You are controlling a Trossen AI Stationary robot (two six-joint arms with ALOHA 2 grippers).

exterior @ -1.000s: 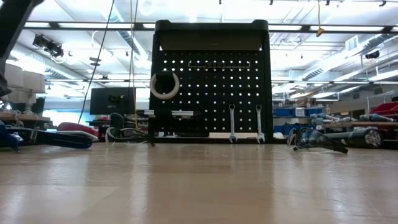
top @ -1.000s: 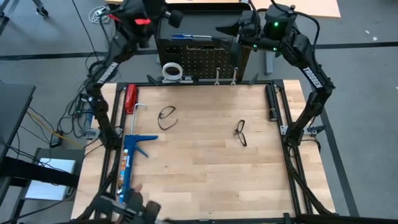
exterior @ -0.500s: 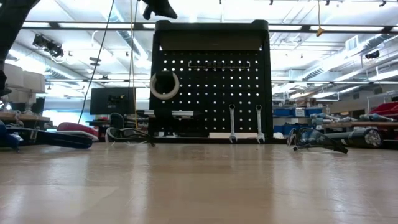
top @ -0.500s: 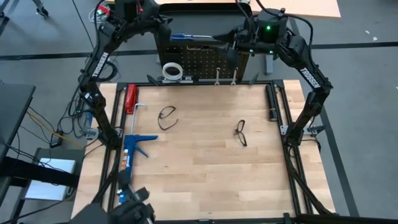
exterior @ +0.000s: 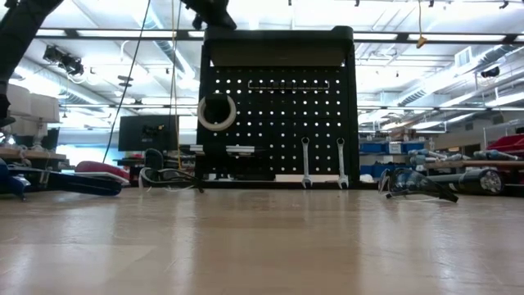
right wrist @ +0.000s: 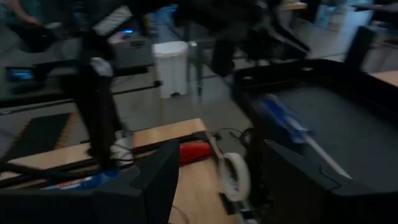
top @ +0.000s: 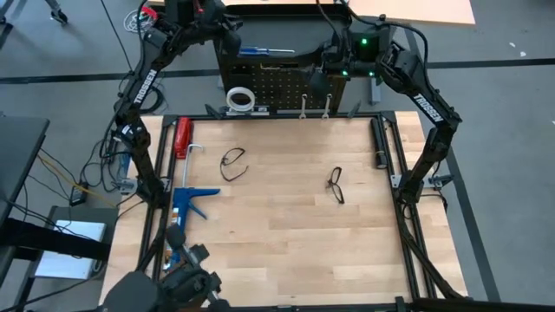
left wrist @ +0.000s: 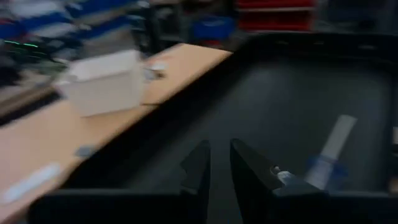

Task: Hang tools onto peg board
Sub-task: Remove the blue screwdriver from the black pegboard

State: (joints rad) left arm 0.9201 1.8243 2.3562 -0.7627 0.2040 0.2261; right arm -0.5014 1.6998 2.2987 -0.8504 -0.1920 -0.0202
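The black peg board (exterior: 278, 106) stands at the table's far edge. A white tape roll (exterior: 216, 112) and two silver wrenches (exterior: 305, 162) (exterior: 341, 162) hang on its front. A blue-handled screwdriver (top: 264, 52) lies in the tray on top of it. Two black-framed glasses (top: 232, 162) (top: 336, 185) lie on the tabletop. My left gripper (top: 227, 28) hovers over the board's top left corner, fingers nearly together with nothing between them (left wrist: 220, 171). My right gripper (top: 317, 76) is open and empty at the board's upper right (right wrist: 221, 186).
A long blue caulking gun (top: 182, 217) and a red-handled tool (top: 182, 137) lie along the table's left side. The middle and near part of the wooden tabletop (top: 277, 243) is bare. Black frame rails (top: 381, 143) run along the table's sides.
My left gripper has come down over the board's top left corner. My right gripper has come down a little, still at the board's upper right. The tools have kept still.
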